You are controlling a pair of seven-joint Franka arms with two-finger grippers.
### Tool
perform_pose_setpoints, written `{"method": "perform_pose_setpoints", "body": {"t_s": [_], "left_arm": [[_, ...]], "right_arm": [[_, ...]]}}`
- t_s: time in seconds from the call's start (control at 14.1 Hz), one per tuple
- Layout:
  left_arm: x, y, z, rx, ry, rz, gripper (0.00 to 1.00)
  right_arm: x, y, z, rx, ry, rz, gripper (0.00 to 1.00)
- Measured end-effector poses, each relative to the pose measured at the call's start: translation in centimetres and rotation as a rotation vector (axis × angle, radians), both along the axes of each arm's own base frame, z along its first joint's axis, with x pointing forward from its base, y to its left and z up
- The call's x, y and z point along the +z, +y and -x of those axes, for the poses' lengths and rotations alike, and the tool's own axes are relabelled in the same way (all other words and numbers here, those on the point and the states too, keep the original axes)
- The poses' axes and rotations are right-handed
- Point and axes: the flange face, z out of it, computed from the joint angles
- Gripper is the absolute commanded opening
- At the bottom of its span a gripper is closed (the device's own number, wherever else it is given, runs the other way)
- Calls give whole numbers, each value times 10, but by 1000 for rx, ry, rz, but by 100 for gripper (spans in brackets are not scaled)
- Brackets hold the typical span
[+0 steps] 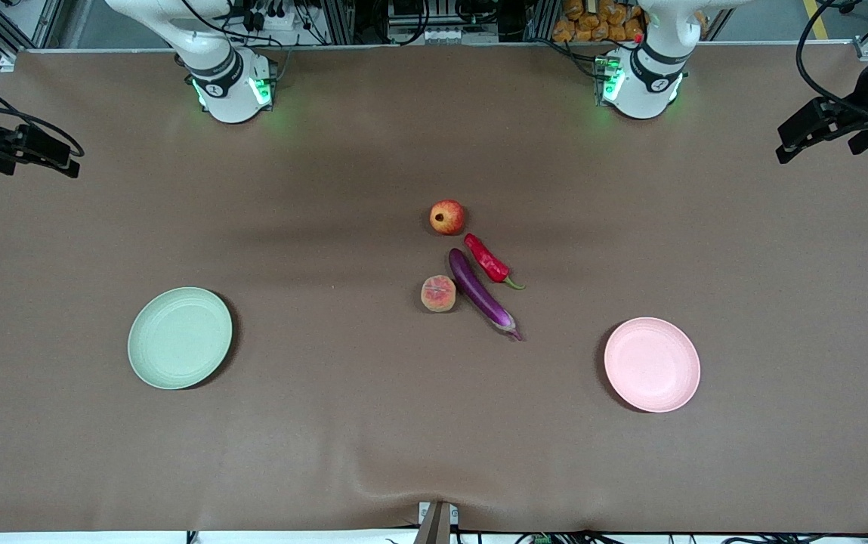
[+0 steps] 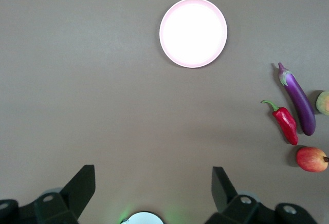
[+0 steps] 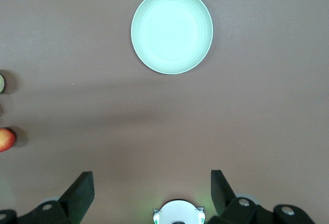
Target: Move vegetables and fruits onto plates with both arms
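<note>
Four items lie together mid-table: a round red-yellow fruit [image 1: 447,217], a red chili [image 1: 487,259], a purple eggplant [image 1: 481,293] and a peach [image 1: 439,293]. The pale green plate [image 1: 180,338] sits bare toward the right arm's end, and the pale pink plate [image 1: 652,364] sits bare toward the left arm's end. My left gripper [image 2: 152,168] hangs high and open, holding nothing; its view takes in the pink plate [image 2: 193,32], eggplant [image 2: 298,98] and chili [image 2: 285,123]. My right gripper [image 3: 151,173] is also high, open and holding nothing, looking down on the green plate [image 3: 171,31].
The arm bases [image 1: 231,87] [image 1: 641,83] stand at the table edge farthest from the front camera. A small bracket [image 1: 437,521] sits at the nearest edge. Brown table surface surrounds both plates.
</note>
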Motion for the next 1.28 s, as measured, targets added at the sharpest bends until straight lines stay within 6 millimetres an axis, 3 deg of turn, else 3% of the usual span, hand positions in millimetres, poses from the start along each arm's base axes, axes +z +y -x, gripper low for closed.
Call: {"method": "perform_pose_setpoints", "body": {"t_s": [0.64, 0.92, 1.07, 1.28], "left_arm": [[1, -6, 0, -11, 0, -1, 100], [-16, -13, -9, -25, 34, 1, 100], [-30, -34, -16, -33, 60, 0, 100], [-60, -89, -27, 24, 80, -11, 100]], "right_arm": [[0, 8, 0, 16, 1, 0, 100], [0, 13, 0, 24, 1, 0, 100], [0, 14, -1, 26, -4, 1, 100], [-2, 20, -2, 38, -1, 1, 100]]}}
